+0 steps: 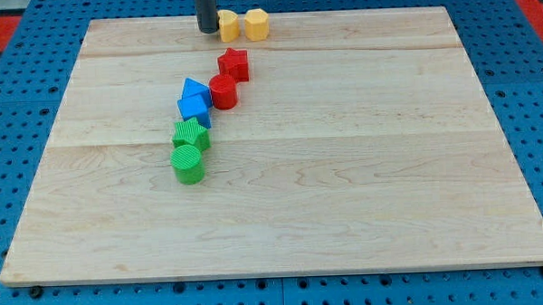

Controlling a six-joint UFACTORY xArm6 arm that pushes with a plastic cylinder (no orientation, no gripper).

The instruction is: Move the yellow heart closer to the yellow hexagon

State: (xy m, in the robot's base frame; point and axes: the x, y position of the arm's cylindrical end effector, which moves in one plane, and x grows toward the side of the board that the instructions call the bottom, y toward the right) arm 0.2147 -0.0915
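my tip (pixel 208 31): top of frame, touching yellow heart's (pixel 227 25) left side
yellow hexagon (pixel 256 24): just right of heart, nearly touching
hand: none, only a rod

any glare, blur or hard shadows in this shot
Camera view: even, soft light, no strong glare on the wooden board; blocks such as the green cylinder cast only faint shadows; edges look sharp; my tip sits left of the yellow heart, which is beside the yellow hexagon.

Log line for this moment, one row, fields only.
tip: at view's top, against left side of yellow heart | yellow hexagon: just right of heart, narrow gap | other blocks: untouched
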